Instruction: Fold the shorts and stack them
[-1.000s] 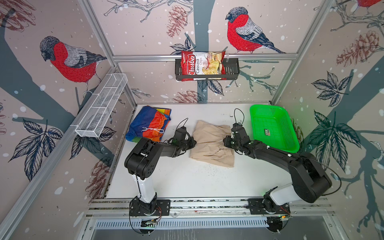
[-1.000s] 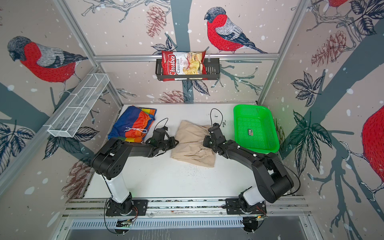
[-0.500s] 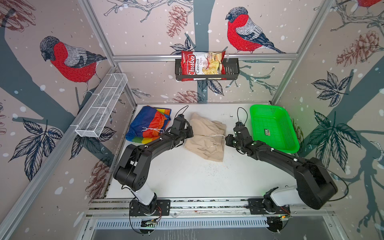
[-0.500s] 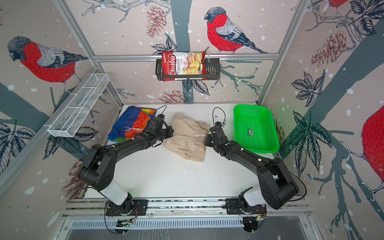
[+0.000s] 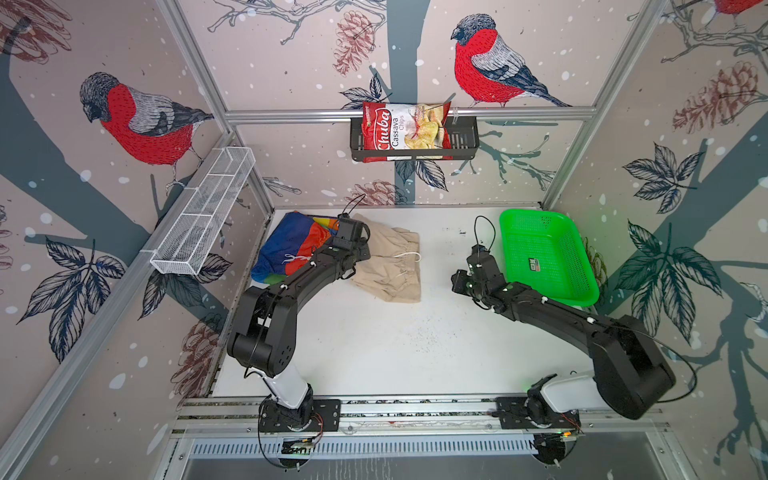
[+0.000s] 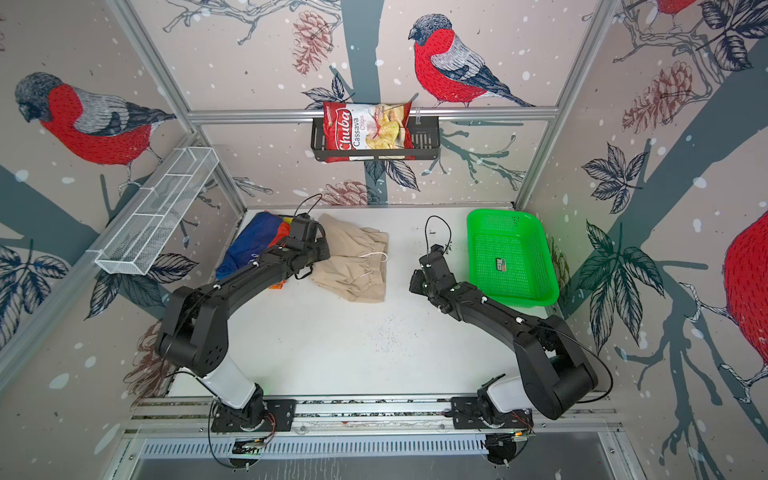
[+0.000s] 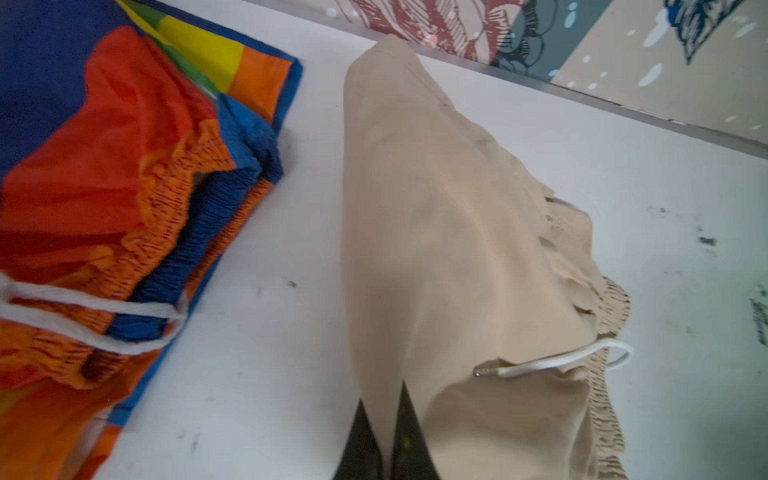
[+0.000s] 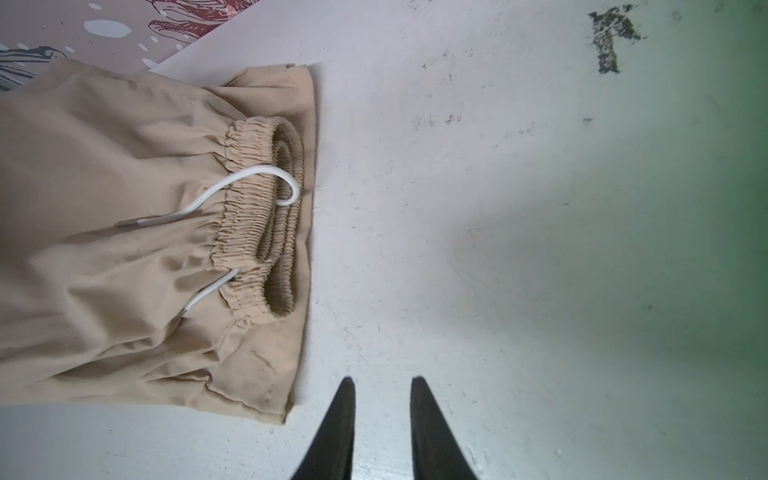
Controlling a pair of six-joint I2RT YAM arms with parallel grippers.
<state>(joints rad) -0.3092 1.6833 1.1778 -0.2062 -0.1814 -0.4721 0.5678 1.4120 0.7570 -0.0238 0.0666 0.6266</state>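
The beige shorts [image 5: 392,266] [image 6: 353,268] lie folded at the back of the white table, elastic waist and white drawstring [image 8: 249,183] on their right side. My left gripper [image 7: 382,399] is shut on a pinch of their beige cloth [image 7: 436,208] at the left edge. In both top views the gripper's fingers are hidden under the wrist. Just left of it lie the rainbow-striped shorts [image 5: 291,245] [image 7: 104,166], bunched up, a strip of bare table between the two pairs. My right gripper [image 8: 382,380] [image 5: 457,282] hovers open and empty over bare table, right of the beige shorts [image 8: 124,208].
A green mesh basket [image 5: 552,286] [image 6: 519,286] stands at the right rear beside my right arm. A black rack with a chips bag [image 5: 405,133] hangs on the back wall. A white wire basket [image 5: 203,216] is fixed to the left wall.
My left gripper has dragged the beige shorts back and left, close to the rainbow pair. My right gripper has come away from their right edge and drawn off to the right.
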